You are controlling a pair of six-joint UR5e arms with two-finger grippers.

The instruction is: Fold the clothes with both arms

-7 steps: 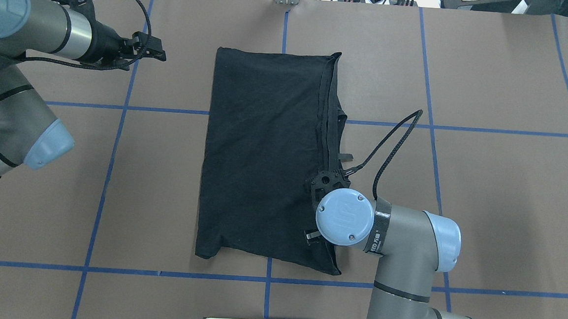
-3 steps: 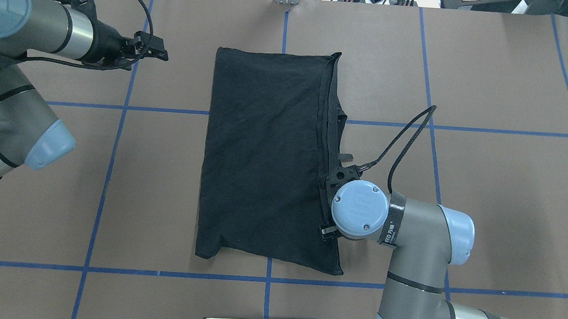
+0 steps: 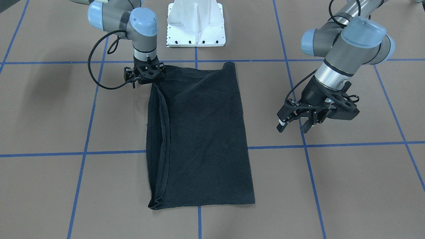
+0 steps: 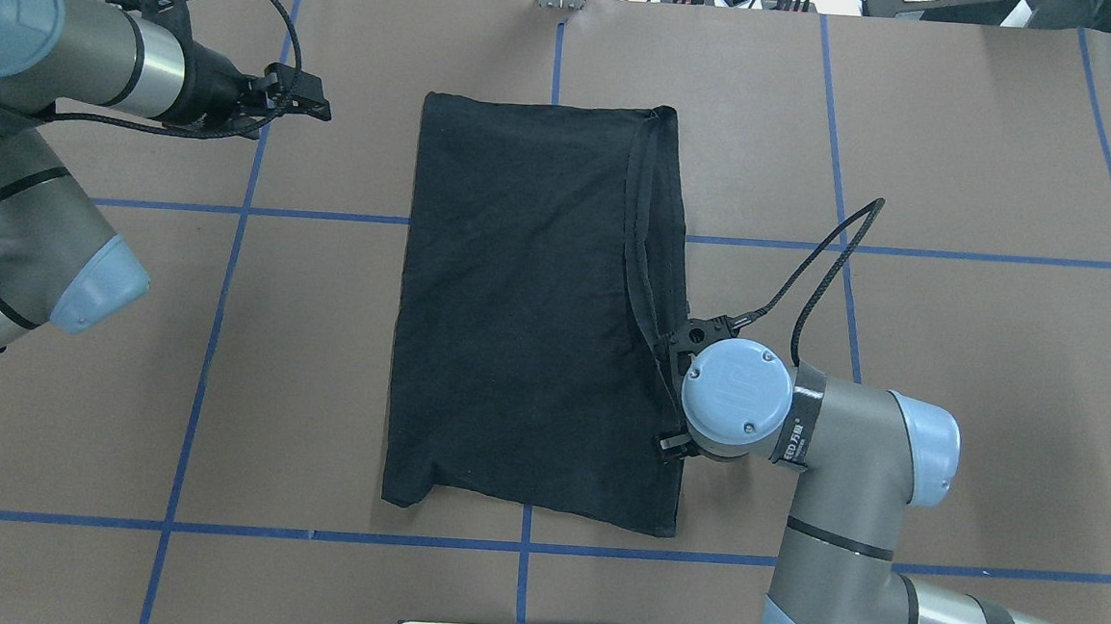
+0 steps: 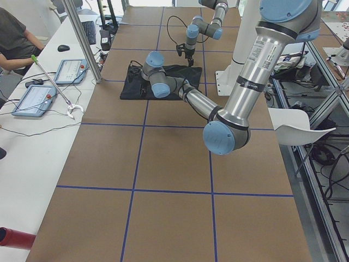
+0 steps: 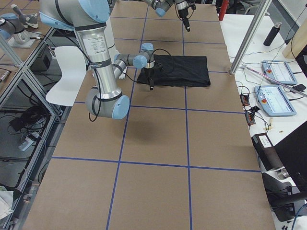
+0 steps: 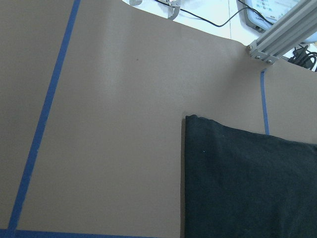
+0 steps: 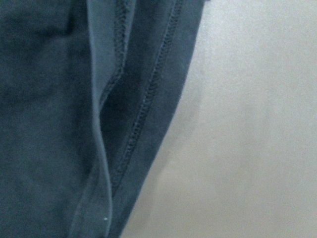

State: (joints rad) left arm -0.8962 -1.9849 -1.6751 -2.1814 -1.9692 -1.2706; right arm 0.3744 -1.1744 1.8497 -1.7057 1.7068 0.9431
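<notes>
The black fabric T-shirt (image 4: 516,319) lay folded lengthwise, crosswise folds likely remaining; the black two-finger left gripper (image 3: 293,127) hung open, empty; the right gripper (image 3: 144,77) sat at its edge, closure impossible to tell

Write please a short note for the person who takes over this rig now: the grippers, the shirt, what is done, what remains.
Left gripper: open, in the air beside the shirt, not touching it.
Right gripper: low at the shirt's long edge on the robot's right, towards the robot-side corner. Its jaws are hidden, so the grip is unknown.
Shirt: flat in the middle of the table, plain black side up, a long rectangle.
Done: sides folded in.
Left: the layers at that edge lie uneven; probably tidy them, then fold across.
</notes>
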